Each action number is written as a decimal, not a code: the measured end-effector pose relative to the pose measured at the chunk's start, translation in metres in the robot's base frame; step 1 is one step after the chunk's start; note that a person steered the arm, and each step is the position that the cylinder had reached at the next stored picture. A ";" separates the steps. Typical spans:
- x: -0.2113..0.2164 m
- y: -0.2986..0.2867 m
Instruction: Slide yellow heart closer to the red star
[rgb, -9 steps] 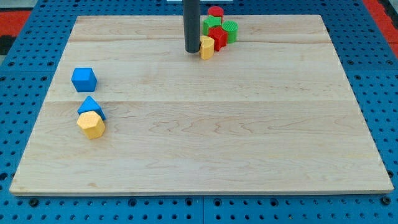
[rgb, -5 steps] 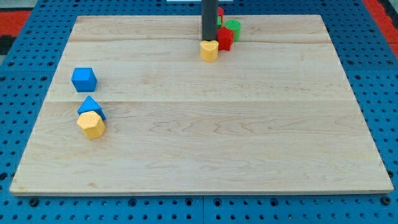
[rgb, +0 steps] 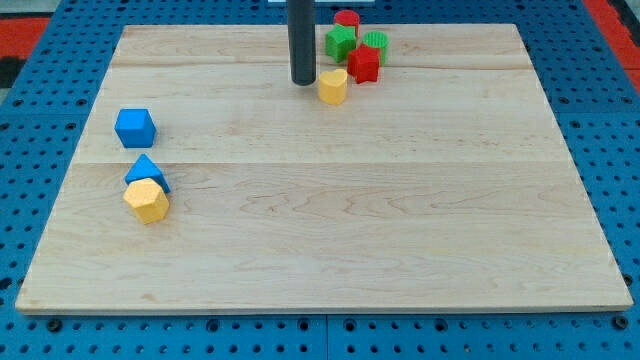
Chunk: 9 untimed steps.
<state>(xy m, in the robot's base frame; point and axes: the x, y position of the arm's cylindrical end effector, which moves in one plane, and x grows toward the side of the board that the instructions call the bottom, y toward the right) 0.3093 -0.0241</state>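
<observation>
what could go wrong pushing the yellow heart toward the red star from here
My tip sits just off the view's left of the yellow heart block, slightly higher, so a push may skew it down past the red star block. Pushing too far could shove the star into the green blocks behind it.

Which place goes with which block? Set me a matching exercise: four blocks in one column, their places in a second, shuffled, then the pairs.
Blocks:
1. yellow heart block
2. red star block
3. blue cube block
4. yellow hexagon block

Places:
A. near the board's left edge, above the blue triangle
B. just right of my tip
C. lowest on the left, touching the blue triangle block
D. up and right of the heart, below the green blocks

Pairs: 1-B, 2-D, 3-A, 4-C
</observation>
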 end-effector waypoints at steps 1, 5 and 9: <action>0.027 0.000; 0.039 0.014; 0.013 0.021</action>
<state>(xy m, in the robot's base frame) 0.3219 -0.0033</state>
